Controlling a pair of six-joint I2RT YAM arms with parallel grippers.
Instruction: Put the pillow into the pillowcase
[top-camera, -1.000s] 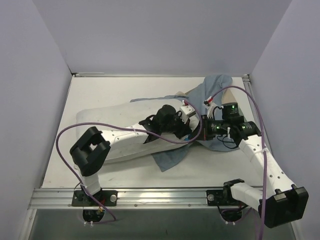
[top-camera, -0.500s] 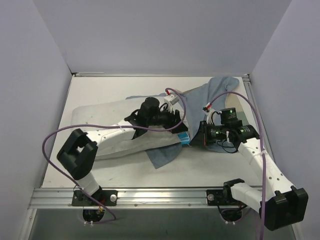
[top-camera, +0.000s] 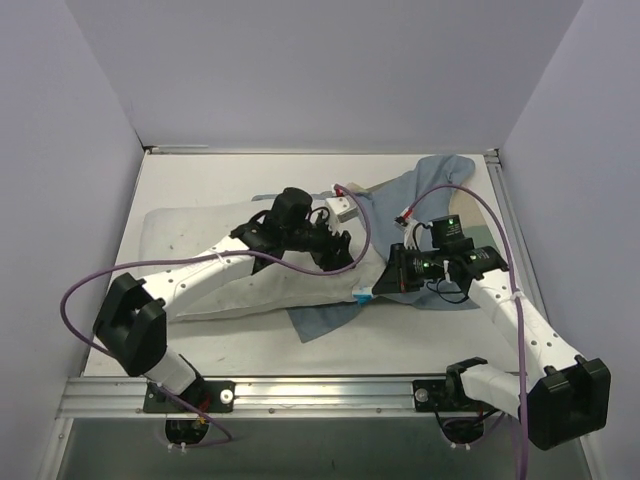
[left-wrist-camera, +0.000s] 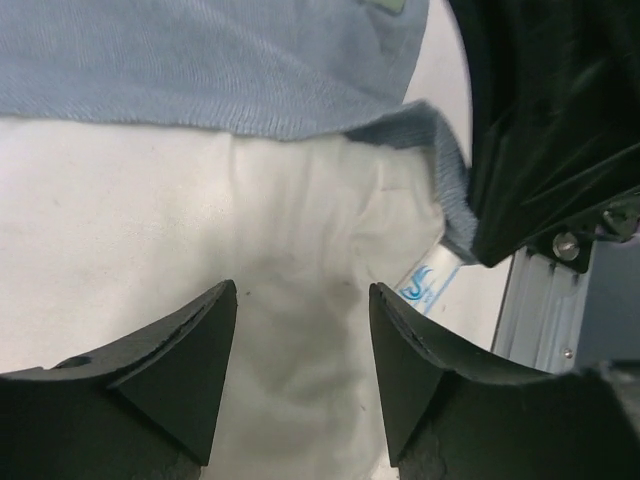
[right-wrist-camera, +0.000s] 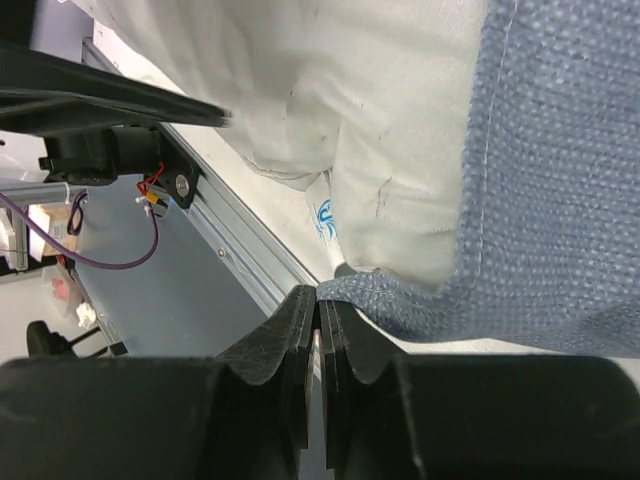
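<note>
The pillow (top-camera: 190, 235) looks light, plump and yielding; its white cover dents and wrinkles under slight load, so it will likely sag and fold if lifted by one corner; a broad pinch of bunched fabric near its end seems the safest hold. The pillowcase (top-camera: 430, 185) is thin, limp, blue-grey woven cloth with a stitched hem; it will probably collapse shut unless it is held by that hem.

The right claw (right-wrist-camera: 320, 295) has its fingers pressed together on the hem of the pillowcase (right-wrist-camera: 560, 200); the cloth spreads away from its tips, and the end of the pillow (right-wrist-camera: 380, 120) bulges just beyond them, partly under the hem; a small white label with blue print (right-wrist-camera: 325, 215) sits at the pillow's seam, close to the fingertips.

The left claw (left-wrist-camera: 300, 300) is spread, with nothing gripped; directly below and between its fingers lies the soft creased surface of the pillow (left-wrist-camera: 150, 220); ahead of its tips the edge of the pillowcase (left-wrist-camera: 200, 60) drapes over the cushion.

From above, only the end of the pillow nearest the right claw (top-camera: 385, 280) meets the mouth of the case; most of its length lies bare on the table (top-camera: 220, 180), under the left claw (top-camera: 340, 212) and its arm.
</note>
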